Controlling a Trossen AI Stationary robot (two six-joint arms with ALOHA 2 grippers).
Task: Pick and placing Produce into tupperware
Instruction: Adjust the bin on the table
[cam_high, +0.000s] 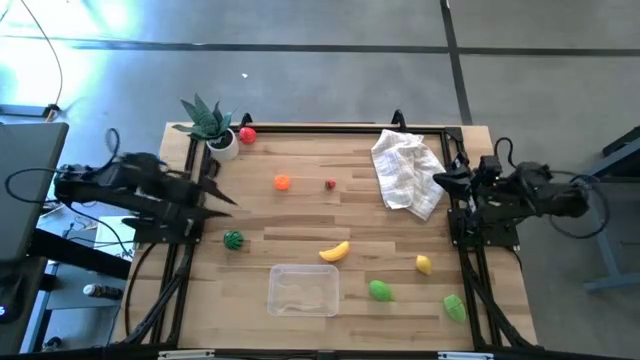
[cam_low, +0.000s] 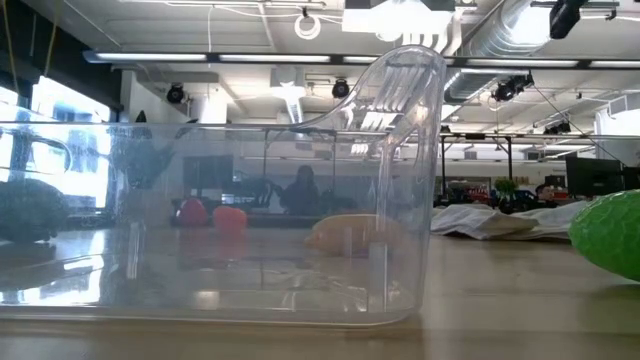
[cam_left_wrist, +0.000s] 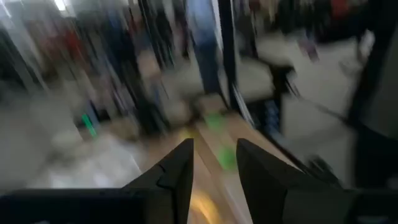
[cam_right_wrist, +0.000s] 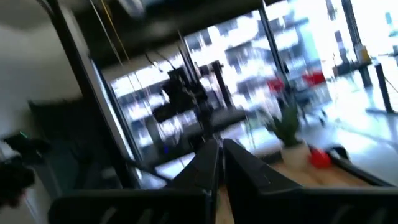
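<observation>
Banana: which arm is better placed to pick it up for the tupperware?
Neither clearly: the banana lies mid-table beside the empty tupperware. The left gripper is slightly nearer, so probably left; the right gripper sits by the cloth.

Open industrial lab: exposed ceiling ducts (cam_low: 520, 25), concrete floor (cam_high: 320, 80).

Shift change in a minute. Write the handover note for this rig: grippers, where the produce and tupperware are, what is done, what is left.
Left gripper: at the table's left edge, open, holding nothing.
Right gripper: at the right edge beside the white cloth, nearly closed, empty.
Tupperware: front centre, empty.
Produce on the table: banana, lemon, two green pieces front right, dark green piece on the left, orange piece, small red piece, red piece by the potted plant.
Done: nothing. Left: all of it.
</observation>
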